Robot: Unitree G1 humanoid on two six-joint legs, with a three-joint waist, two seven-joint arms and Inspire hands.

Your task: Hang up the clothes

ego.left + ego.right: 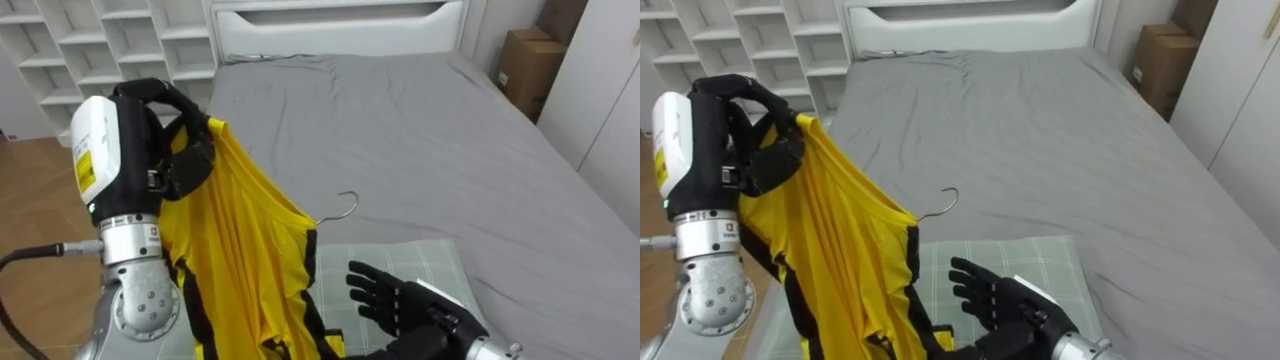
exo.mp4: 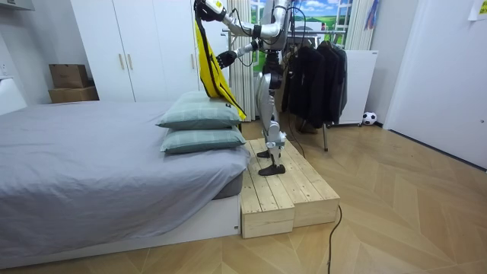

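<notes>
The shirt (image 1: 240,240) is thin, smooth yellow cloth with a slight sheen and black trim, on a hanger (image 1: 346,203) whose hook is bright bare metal wire. The far sheet (image 1: 420,130) is matt grey cloth, softly creased, and the near pillow (image 1: 420,262) is pale, matt checked cloth. The platform (image 2: 289,194) is rough unpainted wood planks, and the floor (image 2: 411,205) is smooth, glossy wood.

Bright, even indoor light covers the grey bed (image 1: 420,150). Shadows are soft, and only faint creases show on its sheet.
</notes>
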